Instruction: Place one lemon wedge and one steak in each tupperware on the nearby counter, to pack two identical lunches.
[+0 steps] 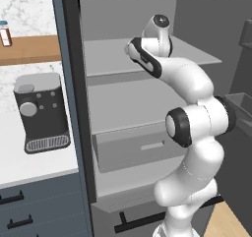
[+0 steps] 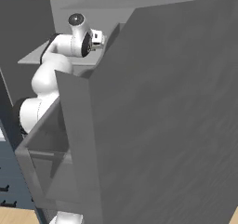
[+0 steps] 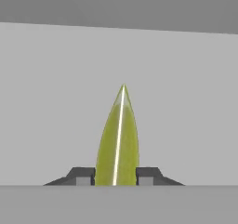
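A yellow-green lemon wedge stands point-up between the two dark finger tips of my gripper, which is shut on it, in front of a plain grey surface. In the left base view the arm reaches into an open fridge, its wrist at the upper shelf. The hand peeks out beside the fridge door in the right base view. The white marble counter lies to the left of the fridge. The steak and the tupperware are out of view.
A dark coffee machine stands on the counter below a wooden shelf with a small jar. The fridge has a grey drawer lower down. Its open door rises close on the right.
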